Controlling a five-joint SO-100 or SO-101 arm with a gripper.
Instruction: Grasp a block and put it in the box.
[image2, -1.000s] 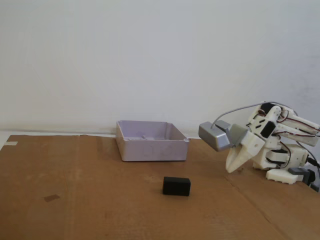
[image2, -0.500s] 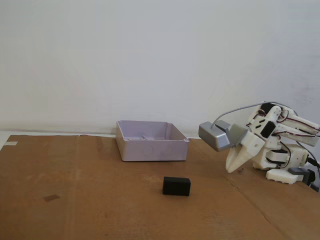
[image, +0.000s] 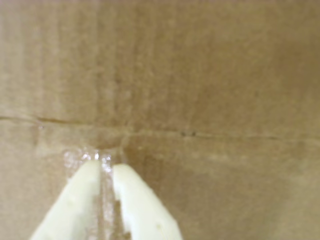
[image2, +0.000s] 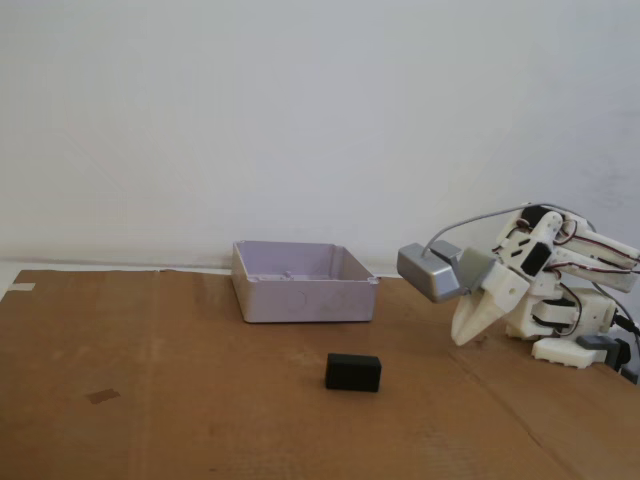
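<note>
A small black block (image2: 353, 372) lies on the brown cardboard surface (image2: 200, 420), in front of an open grey box (image2: 303, 282). My white gripper (image2: 461, 339) sits folded at the right, tips pointing down close to the cardboard, well to the right of the block. In the wrist view the two cream fingers (image: 82, 197) stand close together with only a thin gap, and nothing is held between them; my gripper (image: 103, 167) hovers over bare cardboard. The block and box do not show in the wrist view.
The arm's base (image2: 570, 330) stands at the right edge of the cardboard. A white wall rises behind. A seam (image: 200, 134) crosses the cardboard under the gripper. A small tape mark (image2: 102, 396) lies at the left.
</note>
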